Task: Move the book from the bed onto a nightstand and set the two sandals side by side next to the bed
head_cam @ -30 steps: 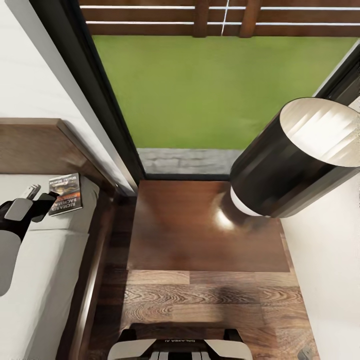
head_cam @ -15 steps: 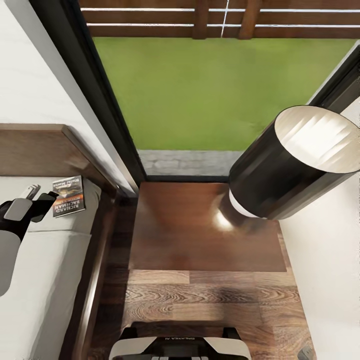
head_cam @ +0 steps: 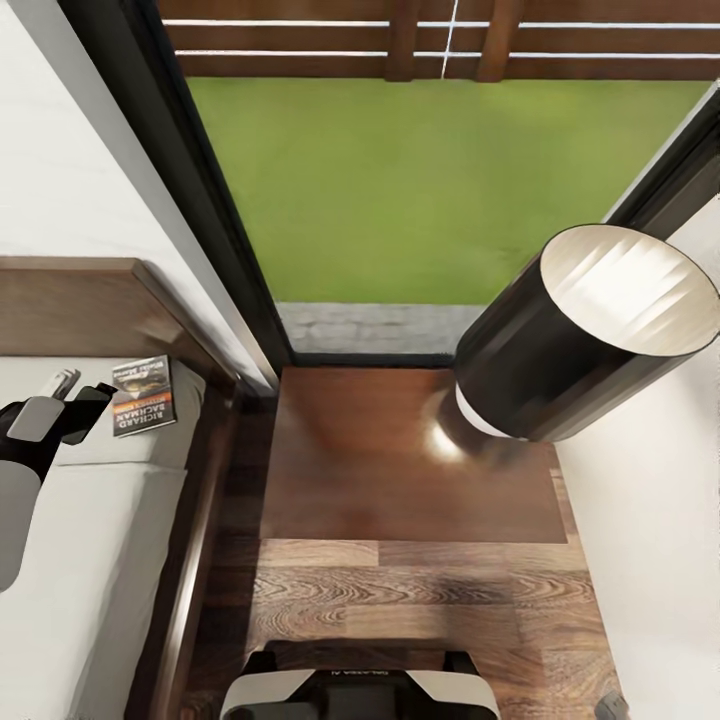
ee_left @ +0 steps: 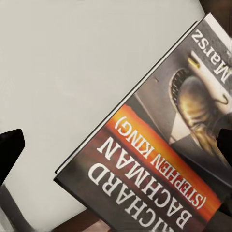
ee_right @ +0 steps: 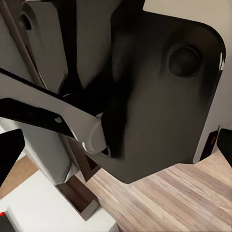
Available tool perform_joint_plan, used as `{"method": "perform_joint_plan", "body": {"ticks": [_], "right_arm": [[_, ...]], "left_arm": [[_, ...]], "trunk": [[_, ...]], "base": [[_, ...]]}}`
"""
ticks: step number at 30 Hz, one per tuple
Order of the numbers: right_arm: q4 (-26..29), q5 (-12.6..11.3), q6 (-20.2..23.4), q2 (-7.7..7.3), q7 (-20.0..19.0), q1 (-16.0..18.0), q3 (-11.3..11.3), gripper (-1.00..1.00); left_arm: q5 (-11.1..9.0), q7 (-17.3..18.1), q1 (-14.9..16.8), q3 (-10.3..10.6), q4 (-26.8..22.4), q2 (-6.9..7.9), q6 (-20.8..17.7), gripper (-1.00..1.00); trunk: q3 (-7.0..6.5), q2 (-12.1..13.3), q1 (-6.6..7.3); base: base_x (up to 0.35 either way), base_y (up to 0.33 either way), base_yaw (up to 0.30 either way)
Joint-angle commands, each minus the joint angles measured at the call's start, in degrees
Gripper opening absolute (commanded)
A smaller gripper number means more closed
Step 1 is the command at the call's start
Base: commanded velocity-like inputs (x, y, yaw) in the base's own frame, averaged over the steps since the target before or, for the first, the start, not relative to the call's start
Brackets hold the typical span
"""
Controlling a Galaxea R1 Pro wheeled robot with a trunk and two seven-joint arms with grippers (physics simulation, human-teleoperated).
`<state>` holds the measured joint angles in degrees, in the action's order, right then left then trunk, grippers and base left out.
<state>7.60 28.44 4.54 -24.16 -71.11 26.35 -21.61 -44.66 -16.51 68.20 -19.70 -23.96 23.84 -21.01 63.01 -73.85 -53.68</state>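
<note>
Book (head_cam: 143, 396) first: from the head view it lies flat on the off-white mattress of the bed (head_cam: 90, 560), tucked into the corner by the dark headboard and close to the bed's side rail. The left gripper (head_cam: 88, 390) hangs just beside it, its fingers spread, one tip almost at the cover's edge; nothing is gripped. Across the rail stands the nightstand (head_cam: 400, 470), its glossy brown tabletop bare apart from a big black-shaded lamp (head_cam: 590, 330) at its far right corner. Beyond is the black-framed window with green lawn outside.

In the left wrist view the book (ee_left: 159, 145) sits right under the camera, lettering "RICHARD BACHMAN" on show, with the dark fingertips (ee_left: 9, 150) wide apart at either side and the mattress pale beside it.

The right wrist view looks at the robot's own grey and black body over the wood-plank floor; I cannot tell how that gripper's fingers stand.

My reading: the book pick-up is in hand. Next the fingers need to straddle an edge of the thin cover and close, then carry it over the rail to the open part of the tabletop, clear of the lamp.
</note>
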Motion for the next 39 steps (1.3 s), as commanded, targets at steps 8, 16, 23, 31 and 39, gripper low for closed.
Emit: {"method": "perform_joint_plan", "body": {"ticks": [8,16,23,31,39], "right_arm": [[0.1,0.4,0.5,0.05,0.0,0.0,-0.5,1.0],[0.1,0.4,0.5,0.07,0.2,0.0,-0.5,1.0],[0.1,0.4,0.5,0.07,0.1,0.0,-0.5,1.0],[0.1,0.4,0.5,0.08,0.0,0.0,-0.5,1.0],[0.1,0.4,0.5,0.06,0.0,0.0,-0.5,1.0]], "left_arm": [[-0.6,-0.6,0.0,-0.2,-0.2,0.07,-0.5,1.0],[-0.2,-0.8,0.1,0.0,-0.4,1.39,-2.3,1.0],[9.1,-0.1,-0.2,0.0,-0.2,2.3,-3.2,1.0],[11.5,8.0,-2.6,0.0,2.7,4.51,-3.3,1.0],[19.4,20.6,-4.1,-0.1,8.4,6.92,-5.8,1.0]], "trunk": [[-1.41,3.2,1.76],[-2.85,6.4,3.52],[-4.11,9.2,5.06],[-5.54,12.4,6.81],[-6.98,15.6,8.57]], "base": [[0.0,0.0,0.0],[0.0,0.0,0.0],[0.0,0.0,0.0],[0.0,0.0,0.0],[0.0,0.0,0.0]]}}
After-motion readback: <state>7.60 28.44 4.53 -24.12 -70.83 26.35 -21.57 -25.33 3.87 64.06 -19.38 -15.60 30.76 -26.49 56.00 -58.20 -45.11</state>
